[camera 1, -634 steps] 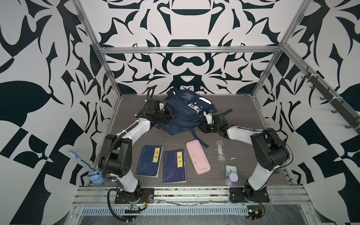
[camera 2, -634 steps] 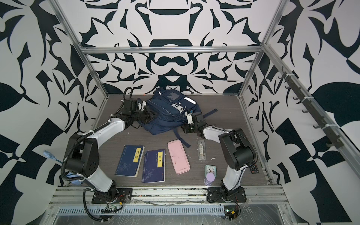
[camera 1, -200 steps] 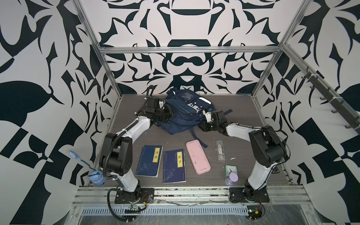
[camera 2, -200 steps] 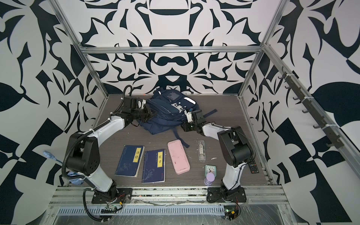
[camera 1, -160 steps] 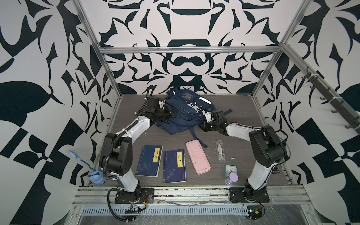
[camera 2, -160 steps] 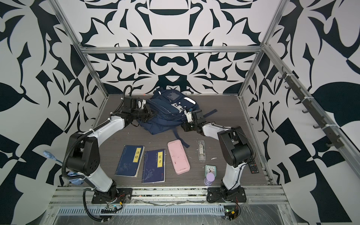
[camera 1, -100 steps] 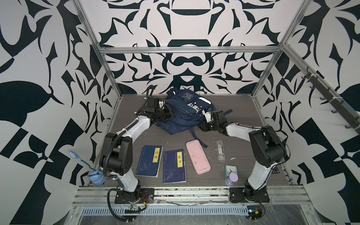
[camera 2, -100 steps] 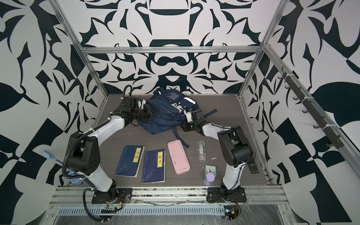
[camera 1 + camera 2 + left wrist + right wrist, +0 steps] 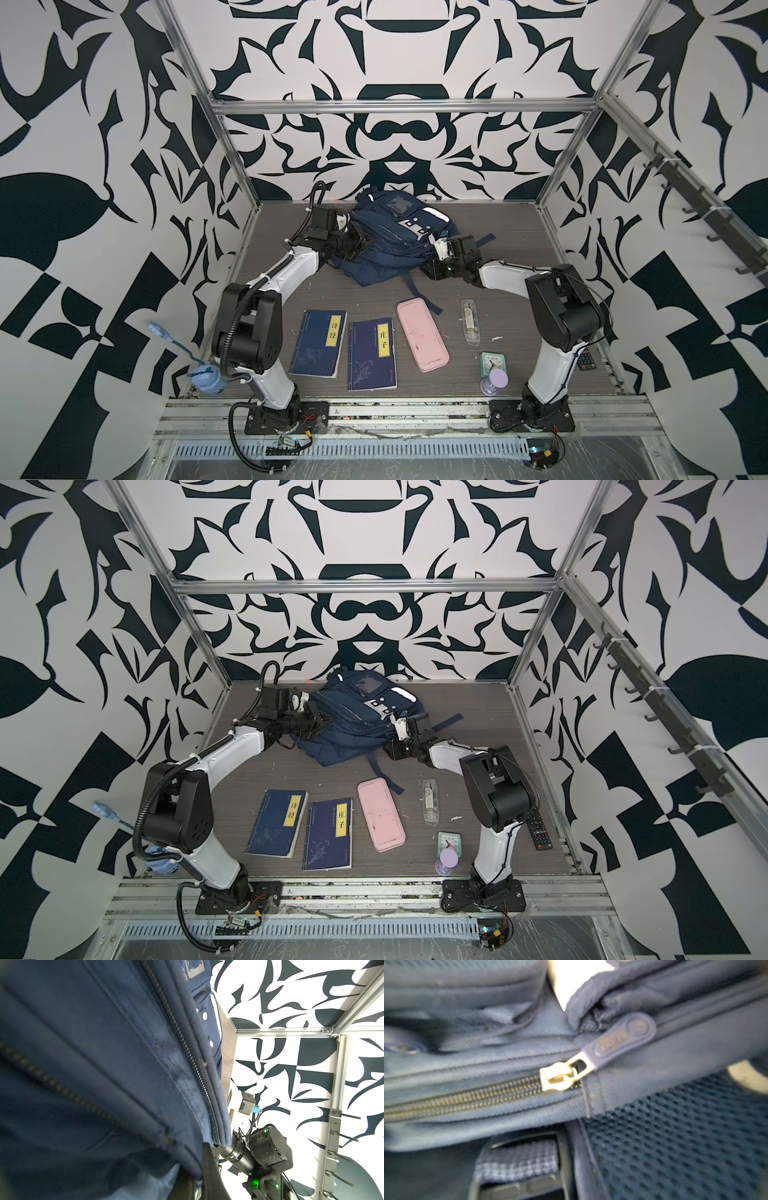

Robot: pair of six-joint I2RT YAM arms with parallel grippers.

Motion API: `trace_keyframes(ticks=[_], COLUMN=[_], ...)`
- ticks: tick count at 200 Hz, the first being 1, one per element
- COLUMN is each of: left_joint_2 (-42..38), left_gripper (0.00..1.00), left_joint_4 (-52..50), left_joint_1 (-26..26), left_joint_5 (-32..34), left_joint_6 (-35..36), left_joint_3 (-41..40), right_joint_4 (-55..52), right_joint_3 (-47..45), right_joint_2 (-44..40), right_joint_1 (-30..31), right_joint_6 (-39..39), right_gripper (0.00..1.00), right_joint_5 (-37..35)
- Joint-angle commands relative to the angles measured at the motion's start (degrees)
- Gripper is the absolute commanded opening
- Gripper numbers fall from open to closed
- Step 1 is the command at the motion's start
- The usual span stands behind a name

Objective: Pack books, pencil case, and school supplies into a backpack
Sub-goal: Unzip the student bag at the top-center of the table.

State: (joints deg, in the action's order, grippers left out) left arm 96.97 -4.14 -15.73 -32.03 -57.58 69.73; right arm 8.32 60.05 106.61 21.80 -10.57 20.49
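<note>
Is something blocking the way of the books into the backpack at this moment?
Yes. The backpack shows no opening: in the right wrist view its zipper is closed up to the slider. The books lie in front of it, uncovered.

Left arm (image 9: 291,270) and right arm (image 9: 503,274) stretch forward, low, bending inward; the left gripper (image 9: 358,246) is closed, the right gripper (image 9: 431,267) unclear.

backpack (image 9: 386,249) lies behind; before it, left to right: books (image 9: 319,343), pencil case (image 9: 422,334), school supplies (image 9: 469,322).
</note>
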Motion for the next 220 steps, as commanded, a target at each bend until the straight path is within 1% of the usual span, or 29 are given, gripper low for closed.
trace_keyframes(ticks=[1,52,69,110,139,161,197,220], left_joint_2=[-0.46,0.02,0.40,1.44,2.43,3.05,3.79,3.89], left_gripper=[0.00,0.00,0.00,0.00,0.00,0.00,0.00,0.00], left_joint_4=[2.91,3.12,3.18,3.16,3.46,4.14,5.36,5.55], left_joint_1=[0.46,0.69,0.70,0.86,0.87,0.87,0.87,0.78], left_joint_5=[-0.95,-0.79,-0.79,-0.67,-0.78,-0.84,-0.86,-0.83], left_joint_6=[0.35,0.24,0.21,0.44,0.24,-0.23,-1.04,-1.42], left_joint_3=[2.51,2.95,3.28,4.60,5.21,5.28,5.37,5.32], right_joint_4=[2.50,1.75,0.94,-2.01,-4.25,-6.66,-8.68,-9.95], right_joint_3=[1.61,0.08,-0.06,-1.25,-1.95,-1.83,-0.97,0.46], right_joint_2=[-0.98,-2.69,-3.39,-6.17,-7.94,-8.63,-8.62,-8.67], right_joint_1=[-0.01,0.74,0.94,2.14,2.83,3.66,5.02,5.98], right_joint_6=[0.64,0.80,0.99,0.83,0.64,0.89,1.43,1.60], right_gripper=[0.37,0.25,0.19,0.19,0.14,0.14,0.04,0.03], right_joint_5=[0.55,-0.42,-0.84,-2.58,-3.61,-3.44,-3.18,-3.05])
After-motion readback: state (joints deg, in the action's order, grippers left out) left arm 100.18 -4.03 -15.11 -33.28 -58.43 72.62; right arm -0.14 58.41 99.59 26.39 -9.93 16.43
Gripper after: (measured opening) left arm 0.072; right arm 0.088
